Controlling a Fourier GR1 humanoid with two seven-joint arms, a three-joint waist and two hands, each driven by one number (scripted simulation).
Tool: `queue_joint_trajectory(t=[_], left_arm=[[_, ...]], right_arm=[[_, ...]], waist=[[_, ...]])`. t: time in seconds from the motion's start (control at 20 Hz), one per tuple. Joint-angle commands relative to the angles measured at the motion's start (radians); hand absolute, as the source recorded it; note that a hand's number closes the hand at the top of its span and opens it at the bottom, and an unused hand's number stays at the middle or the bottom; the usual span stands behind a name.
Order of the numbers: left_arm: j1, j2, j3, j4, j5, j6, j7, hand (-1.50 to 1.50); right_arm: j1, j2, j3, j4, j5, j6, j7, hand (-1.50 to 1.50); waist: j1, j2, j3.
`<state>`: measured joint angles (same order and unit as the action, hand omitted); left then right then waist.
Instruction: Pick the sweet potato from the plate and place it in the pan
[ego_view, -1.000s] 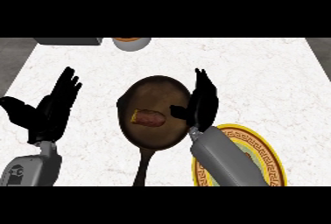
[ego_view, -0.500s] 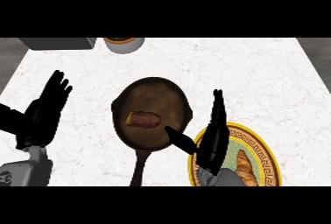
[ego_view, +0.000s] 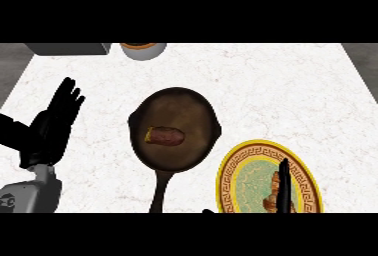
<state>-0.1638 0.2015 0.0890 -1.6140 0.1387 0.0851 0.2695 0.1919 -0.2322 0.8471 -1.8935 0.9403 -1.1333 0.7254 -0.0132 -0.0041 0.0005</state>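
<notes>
**Sweet potato lies in the pan, both hands open**

We see the sweet potato (ego_view: 165, 136) lying on the dark floor of the pan (ego_view: 181, 107), a little left of its middle and touching neither hand. The pan sits mid-counter (ego_view: 288, 85), its handle pointing toward the view's lower edge. Just beside it on the right is the plate (ego_view: 240, 151), yellow-rimmed with a green centre. Over the plate, the right hand (ego_view: 283, 180) shows only as a thin dark strip of straight fingers, seen edge-on and holding nothing. The left hand (ego_view: 46, 131) rests at the view's left, well apart from the pan, fingers straight and pointing up, holding nothing. At the counter's far edge we make out a grey box (ego_view: 70, 48) and a bowl (ego_view: 142, 51) with something orange inside; what it is, we cannot tell.
</notes>
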Motion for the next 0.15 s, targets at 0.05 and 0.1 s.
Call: queue_joint_trajectory(t=[0.05, 0.1], left_arm=[[0.074, -0.046, -0.040, -0.021, -0.038, -0.001, -0.059, 0.00], [-0.022, -0.015, -0.008, -0.013, -0.022, 0.014, 0.023, 0.00]], right_arm=[[0.112, -0.008, 0.057, -0.006, 0.006, -0.104, -0.062, -1.50], [0.148, -0.049, 0.091, 0.001, -0.004, -0.176, -0.105, -1.50]], waist=[[0.010, 0.003, 0.000], [0.007, 0.003, 0.000]])
